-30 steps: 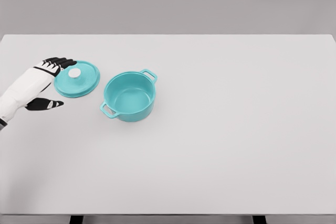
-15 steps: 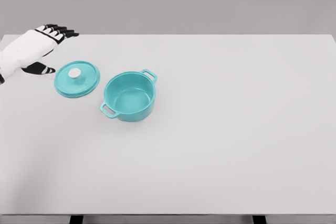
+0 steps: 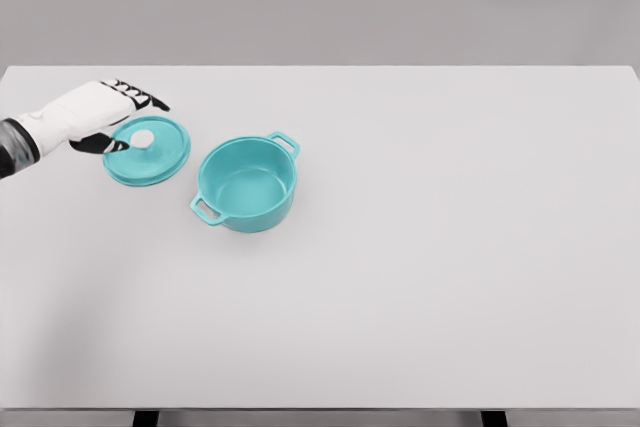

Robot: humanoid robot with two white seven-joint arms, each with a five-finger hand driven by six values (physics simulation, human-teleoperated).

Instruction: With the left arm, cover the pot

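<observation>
Teal pot (image 3: 247,184), open and upright on the white counter (image 3: 420,247), mouth up and ready for covering. Just left of the pot, apart from it: matching lid (image 3: 147,150), flat on the counter, white knob (image 3: 143,137) upward, easy to pinch from above. At the lid's far-left edge, left robot hand (image 3: 100,112), fingers loosely extended, grasping nothing, thumb near the knob — probably lining up for a grasp. No right arm visible.
</observation>
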